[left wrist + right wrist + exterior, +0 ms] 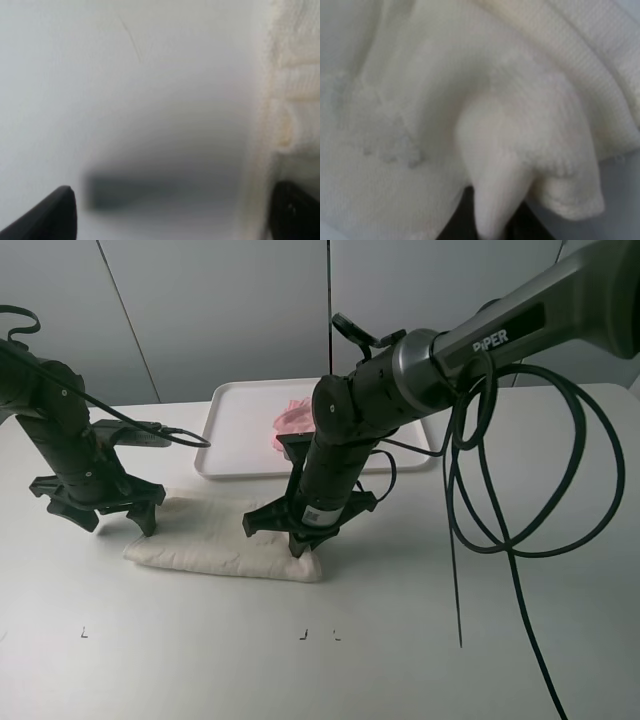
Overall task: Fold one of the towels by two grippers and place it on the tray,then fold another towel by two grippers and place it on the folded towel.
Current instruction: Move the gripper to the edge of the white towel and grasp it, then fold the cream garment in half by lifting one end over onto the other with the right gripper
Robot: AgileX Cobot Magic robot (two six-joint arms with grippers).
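Note:
A white towel (225,540) lies folded in a long strip on the table in front of the tray. My right gripper (300,546) is shut on a pinched-up fold of this towel (495,150) near its right end; the dark fingers barely show (492,226). My left gripper (115,525) is open at the towel's left end, low over the table. In the left wrist view (177,215) one fingertip (295,212) is at the towel's edge (295,90), the other (57,212) over bare table. A pink towel (293,423) lies on the white tray (232,435).
The tray stands behind the white towel, at the table's back middle. The right arm's black cable (520,490) loops over the table's right side. Small marks (303,635) show near the front edge.

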